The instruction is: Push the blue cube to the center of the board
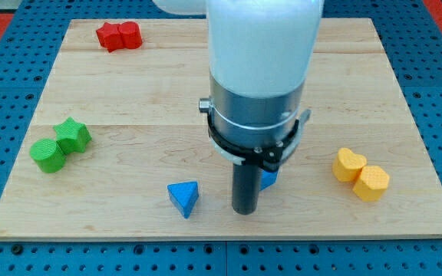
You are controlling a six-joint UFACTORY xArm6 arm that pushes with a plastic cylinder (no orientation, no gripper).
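Observation:
The blue cube (269, 179) is almost wholly hidden behind my rod; only a small blue corner shows at the rod's right side, low and a little right of the board's middle. My tip (243, 211) rests on the board just below and left of that corner, touching or nearly touching the cube. A blue triangular block (184, 197) lies to the left of my tip, near the board's bottom edge. The arm's white and grey body covers the board's middle and top centre.
A red pair of blocks (119, 35) lies at the top left. A green star (73, 135) and a green cylinder (48, 155) touch at the left edge. A yellow heart (348, 164) and a yellow hexagon (371, 183) touch at the right. The wooden board (129, 100) lies on blue pegboard.

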